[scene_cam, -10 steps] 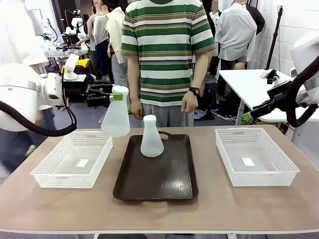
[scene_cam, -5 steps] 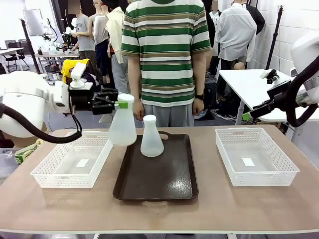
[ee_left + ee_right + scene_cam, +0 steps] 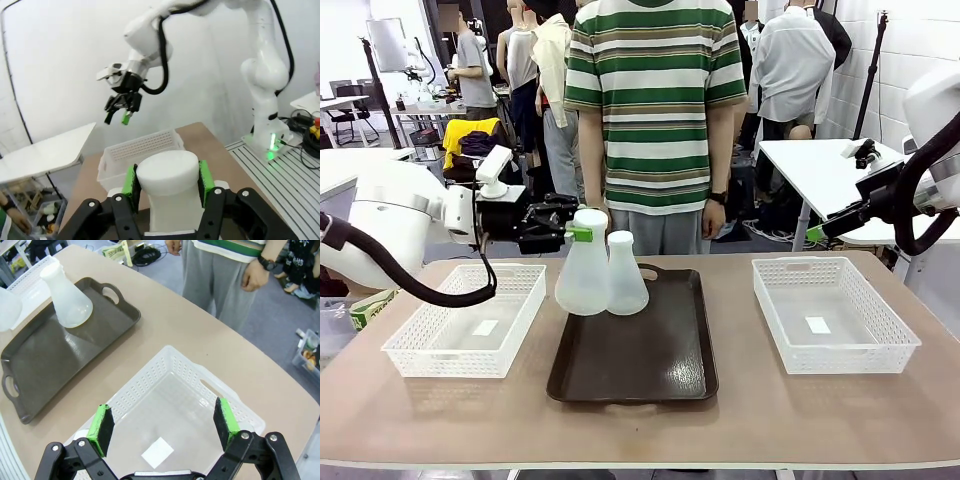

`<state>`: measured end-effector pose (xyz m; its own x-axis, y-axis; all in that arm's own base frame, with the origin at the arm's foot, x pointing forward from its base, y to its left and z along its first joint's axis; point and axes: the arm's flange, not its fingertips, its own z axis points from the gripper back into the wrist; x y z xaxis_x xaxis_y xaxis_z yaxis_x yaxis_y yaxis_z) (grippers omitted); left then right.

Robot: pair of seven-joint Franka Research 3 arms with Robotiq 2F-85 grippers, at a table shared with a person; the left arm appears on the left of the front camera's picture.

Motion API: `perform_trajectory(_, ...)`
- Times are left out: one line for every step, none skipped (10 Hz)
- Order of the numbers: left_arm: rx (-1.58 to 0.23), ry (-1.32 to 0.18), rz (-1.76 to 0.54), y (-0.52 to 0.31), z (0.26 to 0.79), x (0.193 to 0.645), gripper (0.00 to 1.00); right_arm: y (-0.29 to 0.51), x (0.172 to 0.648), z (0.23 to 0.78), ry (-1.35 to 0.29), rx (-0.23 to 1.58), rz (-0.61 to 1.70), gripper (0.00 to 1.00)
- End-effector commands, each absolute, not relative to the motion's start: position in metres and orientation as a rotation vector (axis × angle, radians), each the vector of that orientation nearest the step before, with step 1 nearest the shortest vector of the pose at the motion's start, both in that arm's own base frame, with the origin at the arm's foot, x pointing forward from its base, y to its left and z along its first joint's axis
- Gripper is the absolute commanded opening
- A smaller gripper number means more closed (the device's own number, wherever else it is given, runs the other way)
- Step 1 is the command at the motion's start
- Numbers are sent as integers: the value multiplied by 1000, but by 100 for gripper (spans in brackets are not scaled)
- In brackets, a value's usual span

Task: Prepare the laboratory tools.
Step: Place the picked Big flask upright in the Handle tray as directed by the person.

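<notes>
Flask one [image 3: 585,275] is being held by its neck in the left gripper [image 3: 582,233], pads pinching it, above the dark tray's [image 3: 650,370] far left corner. Flask two [image 3: 624,275] is standing just beside it on the tray. The right gripper [image 3: 165,427] is being held spread above the right basket [image 3: 200,405].

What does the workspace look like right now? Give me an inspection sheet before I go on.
Surface: tan table, dark brown rectangular tray in the middle.
Job's things: one translucent frosted-white conical flask stands upright on the tray; a second flask is held by its neck at the tray's left edge.
Clutter: two white mesh plastic baskets, left and right.
Grippers: left gripper shut on the second flask; right gripper open above the right basket.
Cables: black hose on the left arm.
Surroundings: person in a striped shirt at the far side.
</notes>
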<state>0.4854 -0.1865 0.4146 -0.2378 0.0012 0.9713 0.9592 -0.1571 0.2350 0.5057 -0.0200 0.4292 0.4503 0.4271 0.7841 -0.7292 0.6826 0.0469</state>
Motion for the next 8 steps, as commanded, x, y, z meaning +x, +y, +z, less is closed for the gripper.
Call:
perform_trajectory(-1237, -1323, -1616, -193, 398, 477, 0, -20, 505, 428, -831, 415, 746, 100)
perform_trajectory(-1280, -1324, -1601, -199, 389, 476, 0, -20, 505, 428, -831, 415, 746, 100)
perform_trajectory(-1302, -1310, -1590, -201, 380, 474, 0, -20, 505, 428, -831, 415, 746, 100)
perform_trajectory(-1312, -1304, -1582, -203, 372, 474, 0, -20, 505, 428, -831, 415, 746, 100)
perform_trajectory(-1305, -1316, -1543, -204, 358, 476, 0, -20, 505, 428, -831, 415, 746, 100)
perform_trajectory(-1325, -1324, -1490, -205, 346, 479, 0, -20, 505, 428, -831, 415, 746, 100)
perform_trajectory(-1324, -1338, -1467, -207, 339, 479, 0, -20, 505, 428, -831, 415, 746, 100)
perform_trajectory(-1327, -1342, -1441, -208, 330, 482, 0, -20, 505, 428, -831, 415, 746, 100)
